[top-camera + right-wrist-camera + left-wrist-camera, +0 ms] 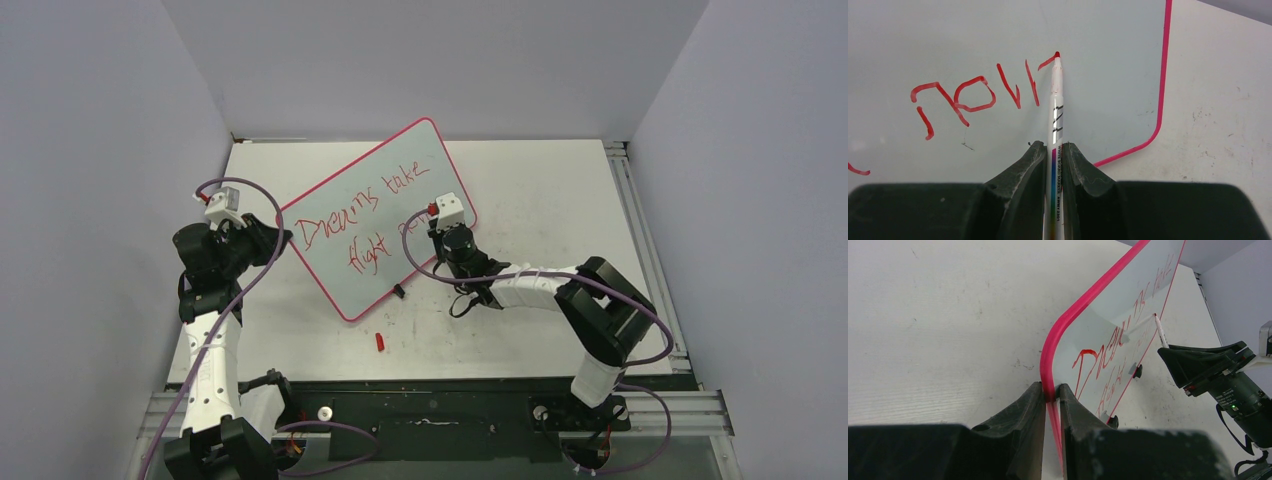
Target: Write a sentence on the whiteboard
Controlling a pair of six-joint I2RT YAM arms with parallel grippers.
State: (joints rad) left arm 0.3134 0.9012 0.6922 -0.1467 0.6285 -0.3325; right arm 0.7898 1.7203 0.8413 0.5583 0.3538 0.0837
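The whiteboard (372, 215) lies tilted on the table, pale with a red-pink rim, with red writing "Dreams take flight" and more letters. My left gripper (262, 235) is shut on its left rim, which shows between the fingers in the left wrist view (1050, 392). My right gripper (432, 222) is shut on a white whiteboard marker (1055, 120). The marker's red tip (1057, 54) touches the board (998, 40) at the end of a fresh red stroke, right of the letters. The marker also shows in the left wrist view (1160, 332).
A small red marker cap (380, 341) lies on the white table (540, 190) in front of the board. Two black clip feet (1138, 371) sit on the board's near long edge. Grey walls close in left, right and behind. A rail runs along the right table edge (640, 230).
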